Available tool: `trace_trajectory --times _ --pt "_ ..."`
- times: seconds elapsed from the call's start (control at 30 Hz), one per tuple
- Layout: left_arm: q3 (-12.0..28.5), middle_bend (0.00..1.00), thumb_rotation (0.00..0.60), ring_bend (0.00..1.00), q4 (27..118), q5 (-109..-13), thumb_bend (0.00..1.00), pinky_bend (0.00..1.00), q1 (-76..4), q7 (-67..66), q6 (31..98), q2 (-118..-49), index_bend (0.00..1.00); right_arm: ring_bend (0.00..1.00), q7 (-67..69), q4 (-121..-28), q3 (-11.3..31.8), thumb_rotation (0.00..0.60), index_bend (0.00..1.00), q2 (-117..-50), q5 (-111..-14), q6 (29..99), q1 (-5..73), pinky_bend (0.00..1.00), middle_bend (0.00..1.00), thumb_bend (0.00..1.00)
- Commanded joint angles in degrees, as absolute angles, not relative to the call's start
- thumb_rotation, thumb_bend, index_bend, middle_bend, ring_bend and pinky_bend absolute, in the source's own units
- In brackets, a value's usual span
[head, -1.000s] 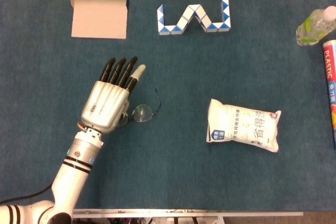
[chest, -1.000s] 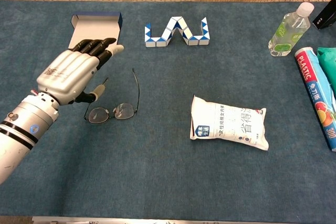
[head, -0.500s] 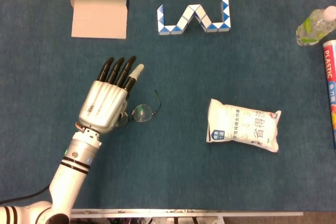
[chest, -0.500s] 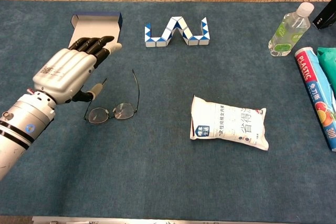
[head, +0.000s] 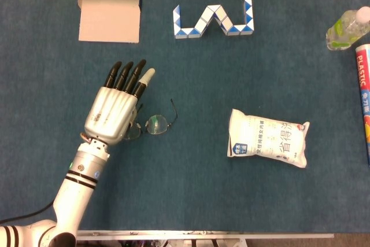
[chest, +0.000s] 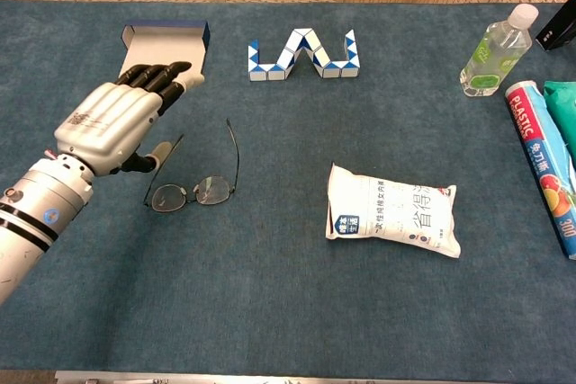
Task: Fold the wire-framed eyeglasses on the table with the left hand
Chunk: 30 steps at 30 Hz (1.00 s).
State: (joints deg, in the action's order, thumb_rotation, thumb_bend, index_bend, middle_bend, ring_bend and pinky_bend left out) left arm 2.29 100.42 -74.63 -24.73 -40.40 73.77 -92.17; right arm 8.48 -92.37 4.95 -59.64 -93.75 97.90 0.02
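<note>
My left hand (head: pixel 111 108) hovers over the blue table cloth (chest: pixel 270 312), palm down, fingers (chest: pixel 160 74) extended and close together, pointing toward 12 to 1 o'clock. It holds nothing. In the chest view the thumb (chest: pixel 155 154) hangs below the palm, its pale tip just beside the near temple arm; I cannot tell whether it touches.

The wire-framed eyeglasses (chest: pixel 200 188) lie on the cloth at roughly 4 o'clock from my palm, unfolded. Lenses sit side by side nearest me; both temple arms run away toward 12 o'clock. In the head view the left lens is partly hidden under the edge of my hand, and the right lens (head: pixel 156 124) and right temple arm (head: pixel 173 110) are clear of it.

My right hand shows in neither view.

Other items:
- An open cardboard box with a blue rim (chest: pixel 171 38) at 12 o'clock from my fingertips, well apart from the glasses.
- Blue-and-white snake puzzle (chest: pixel 301 53), folded in a zigzag, at 1 o'clock from the glasses.
- A white pouch (chest: pixel 393 222) at 3 o'clock from the glasses, with a blue badge at its left end and large Chinese characters I cannot read with confidence.
- A clear plastic bottle with a white cap and green label (chest: pixel 491 47) at the far right.
- A red-and-blue roll box (chest: pixel 540 164) at the right edge, reading "PLASTIC", with Chinese characters and fruit pictures below it.
- Something teal (chest: pixel 563 101) beside it, cropped by the frame.
</note>
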Motion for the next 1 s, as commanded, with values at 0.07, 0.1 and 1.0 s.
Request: trace_trajectory --times 0.07,0.1,1.0 --pt "2.09 0.00 0.600 0.00 99.82 -74.52 0.40 0.00 -24.74 -40.00 73.35 -92.63 0.05 0.28 8.52 -92.39 4.94 0.600 0.45 -59.62 -93.81 97.96 0.00 0.27 0.44 0.23" --pt "2.07 0.00 0.600 0.00 99.62 -74.45 0.40 0.00 -24.74 -39.87 73.22 -92.79 0.05 0.28 8.55 -92.38 4.94 0.600 0.45 -59.61 -93.82 98.01 -0.03 0.27 0.44 0.23" --pt "1.46 0.00 0.600 0.00 89.77 -73.02 0.40 0.00 -24.90 -34.47 69.27 -97.72 0.05 0.28 9.75 -92.56 5.30 0.600 0.45 -58.91 -94.12 100.19 -1.00 0.27 0.44 0.23"
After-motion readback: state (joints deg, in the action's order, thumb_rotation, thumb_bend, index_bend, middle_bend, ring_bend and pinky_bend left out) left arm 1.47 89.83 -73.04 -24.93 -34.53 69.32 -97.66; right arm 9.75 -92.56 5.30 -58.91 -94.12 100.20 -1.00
